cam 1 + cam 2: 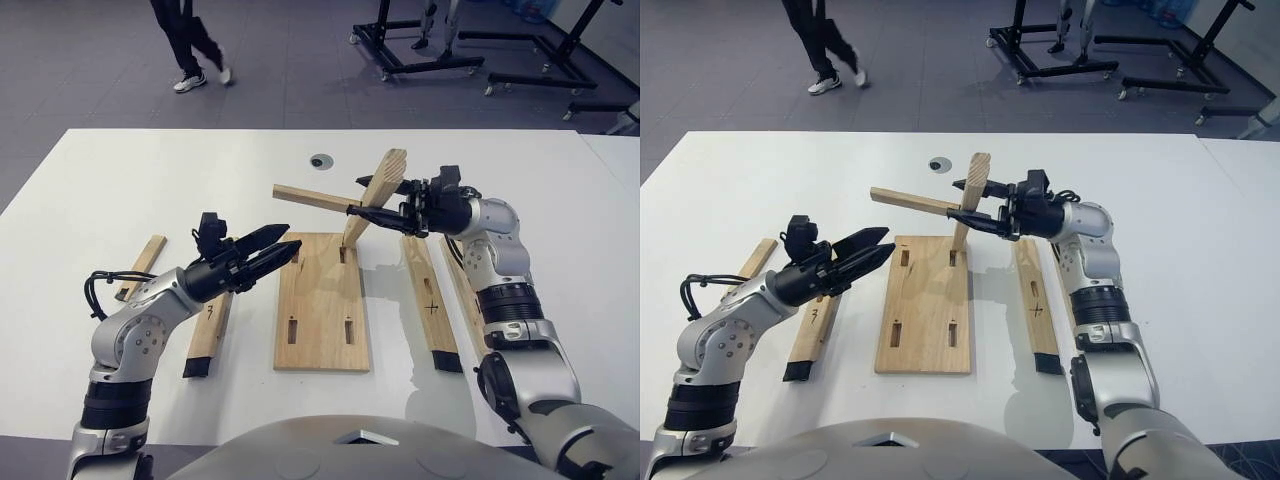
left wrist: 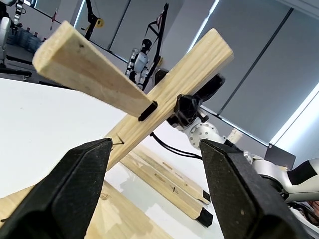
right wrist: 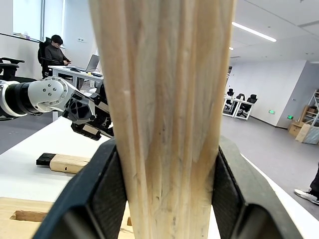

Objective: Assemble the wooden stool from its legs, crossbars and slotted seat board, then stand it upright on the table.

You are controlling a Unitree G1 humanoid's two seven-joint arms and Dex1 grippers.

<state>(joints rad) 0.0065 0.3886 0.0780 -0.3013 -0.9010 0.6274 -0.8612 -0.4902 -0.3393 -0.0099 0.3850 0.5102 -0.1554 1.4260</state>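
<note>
The slotted seat board (image 1: 320, 300) lies flat mid-table. One wooden leg (image 1: 375, 195) stands tilted in the board's far right slot, and a crossbar (image 1: 310, 197) juts from it to the left. My right gripper (image 1: 362, 212) is shut on this leg around its middle; in the right wrist view the leg (image 3: 169, 114) sits between the fingers (image 3: 94, 199). My left gripper (image 1: 290, 240) hovers open over the board's far left corner, pointing at the leg and apart from it. The left wrist view shows leg (image 2: 169, 94) and crossbar (image 2: 89, 74) beyond the open fingers (image 2: 75, 189).
A loose leg with a black tip (image 1: 210, 335) lies left of the board, and a short bar (image 1: 140, 265) farther left. Two more long pieces (image 1: 432, 300) lie right of the board, under my right arm. A small round hole (image 1: 320, 160) is in the table's far side.
</note>
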